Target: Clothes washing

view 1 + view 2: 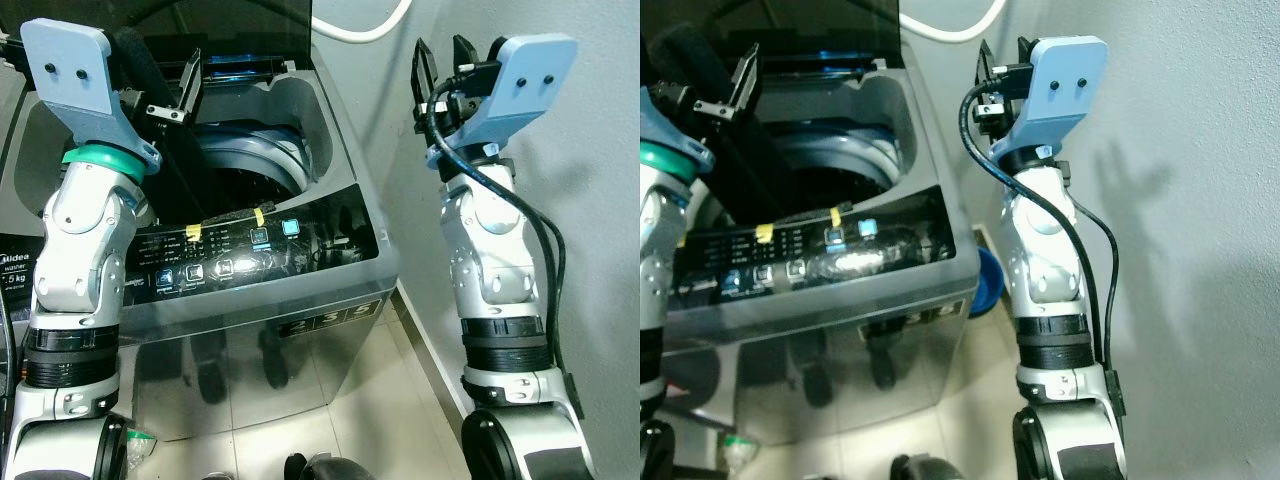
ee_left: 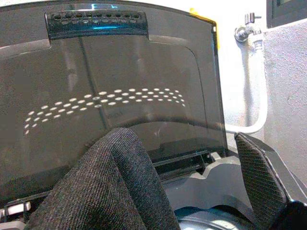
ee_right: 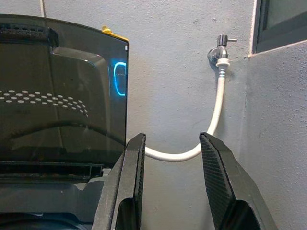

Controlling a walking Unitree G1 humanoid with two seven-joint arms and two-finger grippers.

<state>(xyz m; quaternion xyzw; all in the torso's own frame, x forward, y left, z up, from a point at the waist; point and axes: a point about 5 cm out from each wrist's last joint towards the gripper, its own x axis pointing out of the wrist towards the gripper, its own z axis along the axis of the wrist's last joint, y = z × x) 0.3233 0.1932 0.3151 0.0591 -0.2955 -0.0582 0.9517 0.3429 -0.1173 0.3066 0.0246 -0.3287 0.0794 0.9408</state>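
Note:
A grey top-loading washing machine (image 1: 335, 120) stands in front of me with its dark lid (image 2: 120, 72) raised. Its drum (image 1: 265, 160) is exposed and I cannot make out anything inside it. My left gripper (image 1: 165, 80) hangs over the drum's left side with its fingers wide apart. A dark grey woven cloth (image 2: 110, 187) lies against one of these fingers, while the other finger (image 2: 268, 191) is bare. My right gripper (image 1: 445, 60) is raised to the right of the machine, near the wall. It is open and holds nothing.
The control panel (image 1: 250, 245) with lit buttons runs along the machine's front. A white hose (image 3: 216, 115) runs from a wall tap (image 3: 220, 45) to behind the machine. A blue basin (image 1: 985, 280) sits on the tiled floor between machine and grey wall.

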